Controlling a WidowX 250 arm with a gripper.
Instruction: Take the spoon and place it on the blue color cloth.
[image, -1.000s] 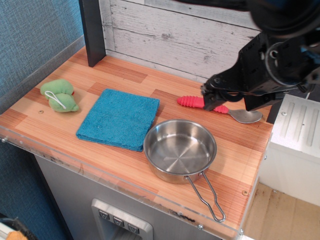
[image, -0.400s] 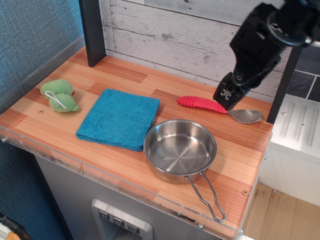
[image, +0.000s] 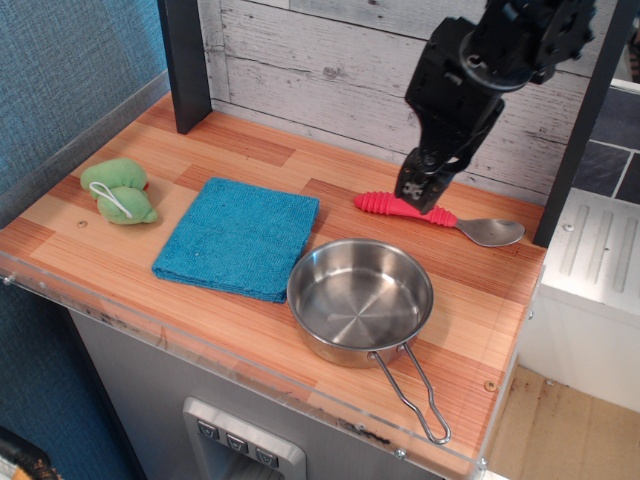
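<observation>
The spoon (image: 385, 204) has a ribbed red handle and a silver bowl (image: 490, 232). It lies flat at the back right of the wooden counter, handle pointing left. My black gripper (image: 421, 197) points down right over the middle of the red handle, well above it, with its jaws apart and the fingers not yet around it. The spoon still rests on the counter. The blue color cloth (image: 240, 236) lies folded and flat at the counter's centre-left, with nothing on it.
A steel pan (image: 360, 298) with a wire handle (image: 415, 392) sits in front of the spoon, right of the cloth. A green plush toy (image: 120, 192) lies at the left. A dark post (image: 185, 62) and plank wall stand behind.
The gripper rose and swung right, then came back left and down toward the red handle. The spoon, cloth, pan and toy have not moved.
</observation>
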